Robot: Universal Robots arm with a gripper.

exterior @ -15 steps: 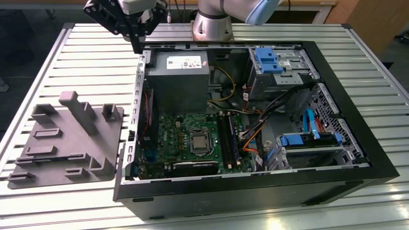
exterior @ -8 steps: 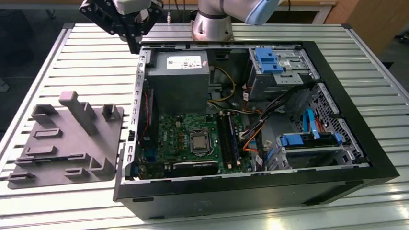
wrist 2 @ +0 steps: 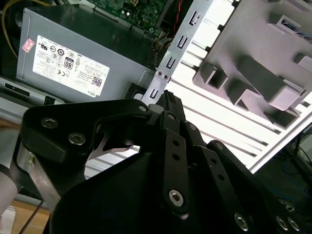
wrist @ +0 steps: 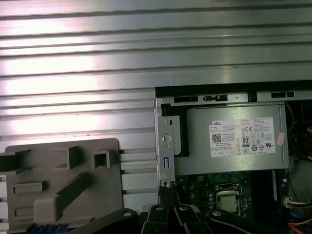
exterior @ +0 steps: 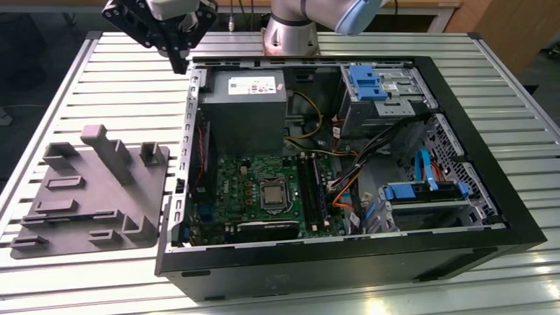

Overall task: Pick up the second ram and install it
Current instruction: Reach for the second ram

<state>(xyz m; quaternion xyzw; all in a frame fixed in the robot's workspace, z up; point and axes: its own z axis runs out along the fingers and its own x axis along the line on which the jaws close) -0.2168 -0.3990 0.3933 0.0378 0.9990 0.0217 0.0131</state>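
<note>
- Gripper (exterior: 180, 63) is seen above the slatted table (exterior: 105, 85). It hangs just outside the open computer case (exterior: 350, 261), at the case corner nearest the power supply (exterior: 243, 108).
- Jaws are recorded as clenched. In both wrist views the fingers are drawn together to one tip, and nothing is made out between them.
- In the second wrist view, the gripper (wrist 2: 166, 99) is seen over the metal edge of the case, just beside the power supply (wrist 2: 83, 63).
- A moulded grey tray (exterior: 105, 197) lies on the table just beside the case, on the exterior view's left of it.
- A long, narrow, dark strip, taken to be the second ram (exterior: 70, 216), lies in a slot of the tray, outside the case and well apart from the gripper. In the first wrist view, a bluish edge is noted at that end of the tray (wrist: 63, 195). Whether it is the same strip cannot be told.
- Inside the case, the motherboard (exterior: 249, 180) lies flat near the case middle, with the black memory slots (exterior: 308, 190) running along it. Whether any slot is filled cannot be told.
</note>
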